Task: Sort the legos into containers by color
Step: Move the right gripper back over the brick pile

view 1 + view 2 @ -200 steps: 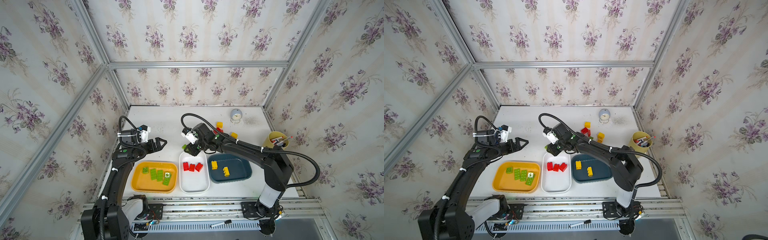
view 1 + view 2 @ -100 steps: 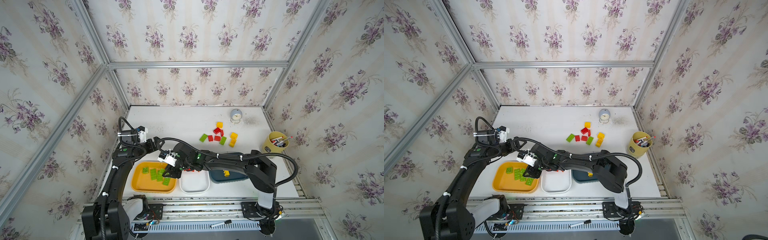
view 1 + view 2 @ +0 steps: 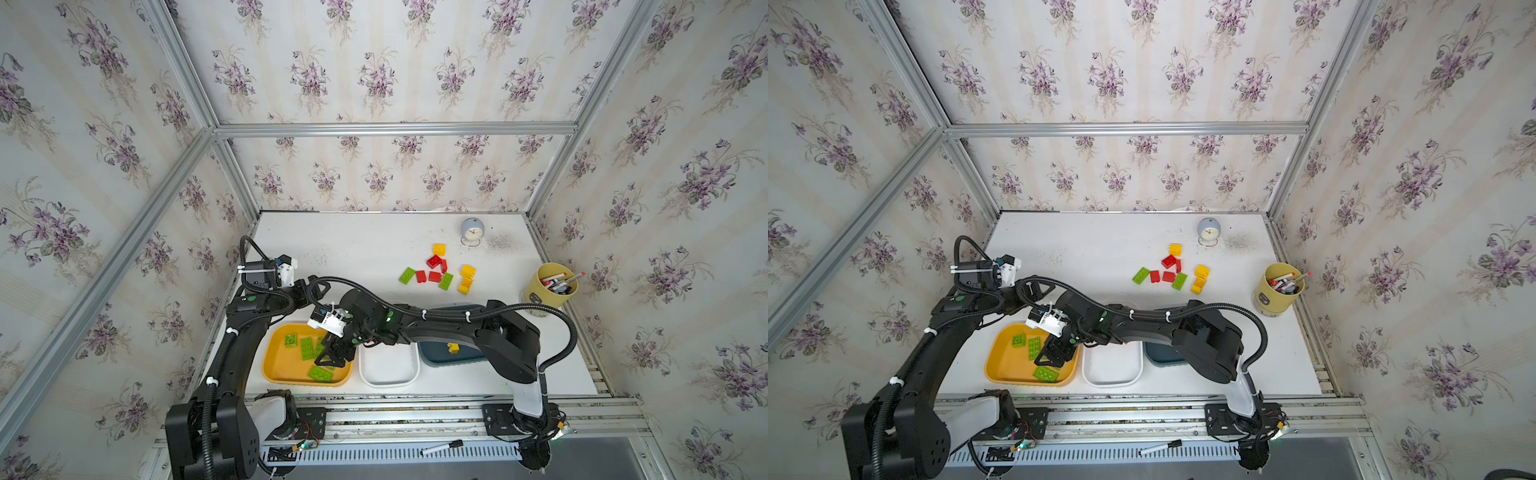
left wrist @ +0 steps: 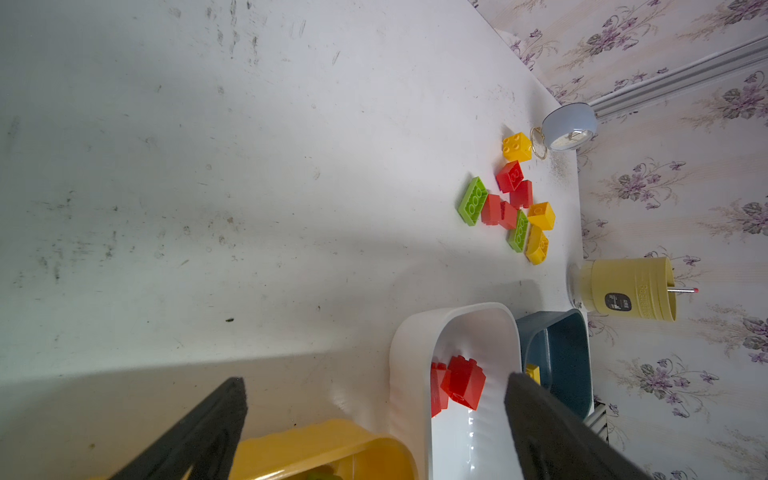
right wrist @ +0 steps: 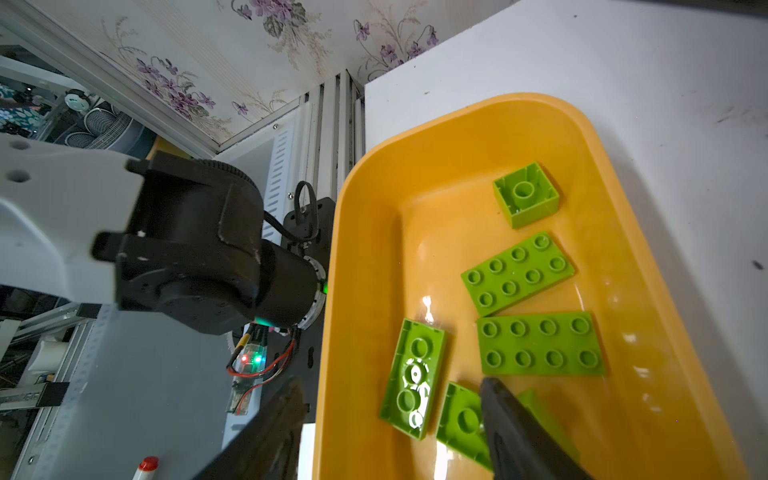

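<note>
Bricks not yet sorted are lying in a loose cluster on the table, at about 2 o'clock from the right gripper in both top views, while several green ones are resting in the orange tray. That gripper is hanging over the tray's 3 o'clock end, jaws parted and gripping nothing, and the left gripper, spread wide and empty, is hovering at about 12 o'clock from it. The cluster's nearest green brick is lying flat, long axis running 1 to 7 o'clock, on the right arm's side, so that arm is likely making the next reach.
</note>
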You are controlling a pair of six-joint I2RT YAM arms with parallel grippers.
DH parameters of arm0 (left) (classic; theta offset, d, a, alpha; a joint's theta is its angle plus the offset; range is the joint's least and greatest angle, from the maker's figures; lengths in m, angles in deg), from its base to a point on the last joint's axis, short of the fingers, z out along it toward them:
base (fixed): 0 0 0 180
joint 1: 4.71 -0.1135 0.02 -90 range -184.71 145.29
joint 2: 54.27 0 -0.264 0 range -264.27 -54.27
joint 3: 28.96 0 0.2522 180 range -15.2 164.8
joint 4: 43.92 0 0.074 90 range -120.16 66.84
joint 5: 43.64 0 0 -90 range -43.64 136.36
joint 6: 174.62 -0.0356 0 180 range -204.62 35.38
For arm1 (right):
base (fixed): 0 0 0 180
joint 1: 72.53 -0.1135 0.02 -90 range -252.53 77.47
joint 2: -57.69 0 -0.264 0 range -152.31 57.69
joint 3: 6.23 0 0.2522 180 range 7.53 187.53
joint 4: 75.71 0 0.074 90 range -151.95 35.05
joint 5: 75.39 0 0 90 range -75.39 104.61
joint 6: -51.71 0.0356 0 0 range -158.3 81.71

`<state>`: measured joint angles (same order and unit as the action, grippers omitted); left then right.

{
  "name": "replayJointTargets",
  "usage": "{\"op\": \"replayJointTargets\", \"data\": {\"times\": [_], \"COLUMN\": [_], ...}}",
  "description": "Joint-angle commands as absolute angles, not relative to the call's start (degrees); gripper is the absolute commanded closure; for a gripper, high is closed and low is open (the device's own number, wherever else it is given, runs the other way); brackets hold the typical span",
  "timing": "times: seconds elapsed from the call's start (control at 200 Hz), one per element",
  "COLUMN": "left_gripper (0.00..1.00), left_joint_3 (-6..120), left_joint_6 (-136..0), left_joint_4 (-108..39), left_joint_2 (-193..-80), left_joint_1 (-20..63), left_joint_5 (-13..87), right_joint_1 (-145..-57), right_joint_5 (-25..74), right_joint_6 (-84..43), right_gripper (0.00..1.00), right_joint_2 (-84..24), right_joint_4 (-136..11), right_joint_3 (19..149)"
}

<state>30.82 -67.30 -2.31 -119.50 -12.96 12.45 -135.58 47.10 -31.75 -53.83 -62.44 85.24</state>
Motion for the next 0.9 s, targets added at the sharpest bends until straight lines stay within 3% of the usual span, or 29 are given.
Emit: {"op": "replayJointTargets", "data": {"times": [0.0,0.205,0.465,0.645,0.895], "left_gripper": [0.01,0.01,0.01,0.01,0.01], "left_joint_3": [31.35,31.14,31.04,31.35,31.19], "left_joint_6": [-66.96,-66.5,-66.15,-65.9,-66.4], "left_joint_4": [-3.09,-3.04,-3.12,-3.31,-3.29], "left_joint_2": [-119.42,-119.84,-120.19,-120.63,-120.53], "left_joint_1": [-12.99,-12.92,-12.85,-12.77,-12.83], "left_joint_5": [10.1,7.77,6.8,6.41,6.19], "right_joint_1": [-132.65,-123.29,-111.79,-110.93,-109.2], "right_joint_5": [45.03,40.45,28.44,14.68,8.33], "right_joint_6": [-32.19,-28.78,-9.07,3.53,11.18], "right_gripper": [0.28,0.26,0.25,0.25,0.25], "right_joint_2": [-48.85,-38.62,-35.37,-44.45,-57.38], "right_joint_4": [-60.31,-50.59,-39.76,-28.48,-21.54], "right_joint_3": [82.5,75.57,75.58,86.57,99.83]}}
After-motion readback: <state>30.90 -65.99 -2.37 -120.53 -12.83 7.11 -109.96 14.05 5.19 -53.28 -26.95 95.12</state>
